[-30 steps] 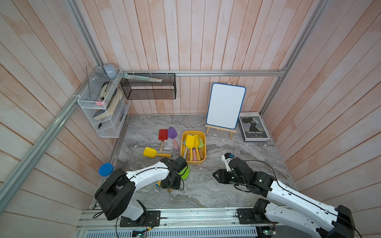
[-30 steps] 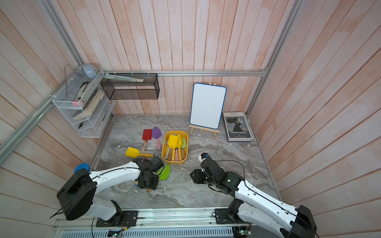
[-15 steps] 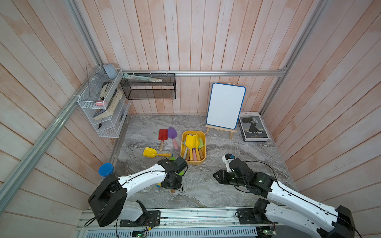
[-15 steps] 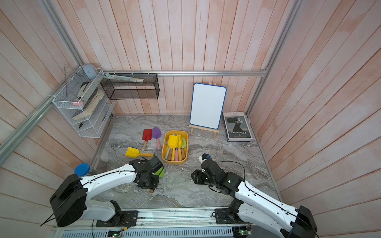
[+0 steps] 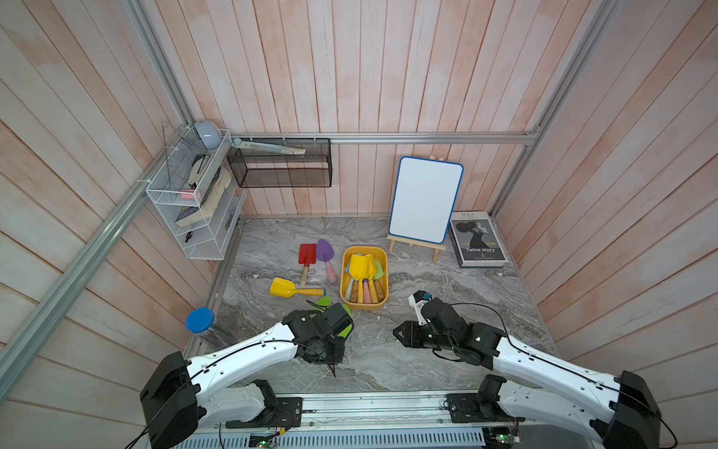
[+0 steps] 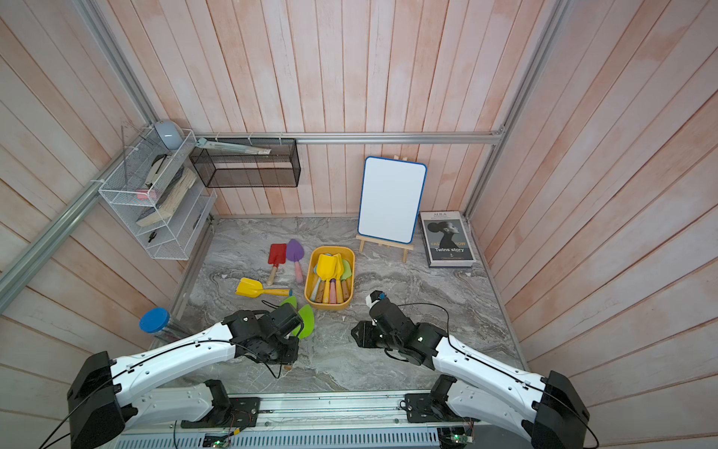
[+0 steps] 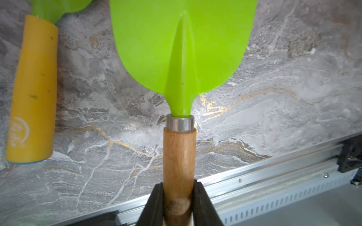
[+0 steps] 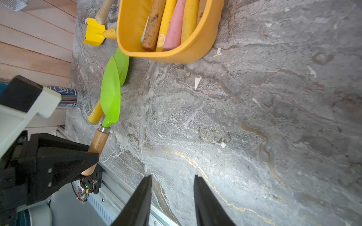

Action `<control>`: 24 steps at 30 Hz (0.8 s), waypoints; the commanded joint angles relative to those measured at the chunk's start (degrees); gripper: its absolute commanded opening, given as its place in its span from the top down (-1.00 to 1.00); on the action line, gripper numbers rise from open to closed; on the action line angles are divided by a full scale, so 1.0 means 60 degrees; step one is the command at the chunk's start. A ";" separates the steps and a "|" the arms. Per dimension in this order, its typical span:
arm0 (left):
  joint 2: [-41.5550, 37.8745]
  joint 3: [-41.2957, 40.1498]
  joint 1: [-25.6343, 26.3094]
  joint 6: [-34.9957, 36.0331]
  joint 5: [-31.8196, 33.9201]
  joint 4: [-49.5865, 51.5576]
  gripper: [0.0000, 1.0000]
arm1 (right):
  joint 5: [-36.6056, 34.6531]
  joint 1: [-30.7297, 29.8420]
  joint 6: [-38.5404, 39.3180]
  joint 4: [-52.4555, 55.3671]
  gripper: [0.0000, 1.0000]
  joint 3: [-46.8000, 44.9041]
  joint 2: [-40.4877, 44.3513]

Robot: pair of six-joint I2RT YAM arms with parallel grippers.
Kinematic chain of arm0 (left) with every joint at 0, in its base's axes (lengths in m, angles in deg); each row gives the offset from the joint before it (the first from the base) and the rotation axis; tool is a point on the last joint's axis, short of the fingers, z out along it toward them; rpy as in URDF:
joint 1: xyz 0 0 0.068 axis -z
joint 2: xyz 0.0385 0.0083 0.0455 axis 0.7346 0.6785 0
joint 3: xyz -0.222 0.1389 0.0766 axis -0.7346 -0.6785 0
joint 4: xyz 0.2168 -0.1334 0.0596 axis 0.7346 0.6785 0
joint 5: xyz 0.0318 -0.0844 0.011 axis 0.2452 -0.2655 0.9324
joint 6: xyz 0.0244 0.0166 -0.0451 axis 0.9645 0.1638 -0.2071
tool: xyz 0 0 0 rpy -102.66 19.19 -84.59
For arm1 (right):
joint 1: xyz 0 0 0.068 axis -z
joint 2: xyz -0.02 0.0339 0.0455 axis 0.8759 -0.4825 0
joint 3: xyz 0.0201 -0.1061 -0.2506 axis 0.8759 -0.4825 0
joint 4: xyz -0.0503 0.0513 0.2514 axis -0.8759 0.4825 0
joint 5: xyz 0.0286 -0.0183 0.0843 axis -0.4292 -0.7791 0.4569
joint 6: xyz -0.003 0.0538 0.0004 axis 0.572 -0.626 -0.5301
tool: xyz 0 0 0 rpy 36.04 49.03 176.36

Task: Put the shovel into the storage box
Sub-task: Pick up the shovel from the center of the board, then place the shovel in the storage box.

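Grabbing looks done: the left pincer (image 7: 179, 187) has the green shovel (image 7: 182, 49) by its wooden handle, and the trip to the storage box (image 5: 364, 308) comes next.

Closest to the robot, the left pincer's two black jaws press on both sides of the handle near its end, so the shovel is held tight, with its blade pointing toward the box. Next the arm should lift it over the yellow-orange rim, lay it in beside the shovels already inside, and let go. The right pincer (image 8: 172, 182) hangs over bare table (image 8: 254, 117) with its jaws partly apart, holding nothing. Just beside the held shovel lies another green shovel (image 7: 33, 94) with a yellow handle. The box sits just past both blades. Off to its side lie a yellow shovel (image 5: 285, 287), a red shovel (image 5: 307, 254) and a purple shovel (image 5: 325, 250).
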 commanded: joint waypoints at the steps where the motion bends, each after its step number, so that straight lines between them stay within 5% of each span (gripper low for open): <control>1: -0.0467 0.0375 0.0362 -0.0629 -0.0083 0.0287 0.68 | 0.0462 -0.0194 -0.0200 -0.1011 0.20 0.0399 -0.0283; 9: -0.0625 0.0908 0.0671 -0.0918 -0.0315 -0.0026 0.68 | 0.1036 -0.0342 -0.0966 -0.3459 0.21 0.0631 -0.1161; 24: -0.0361 0.1382 0.0797 -0.1054 -0.0144 -0.1241 0.68 | 0.0941 -0.0335 -0.1152 -0.3866 0.22 0.1057 -0.2028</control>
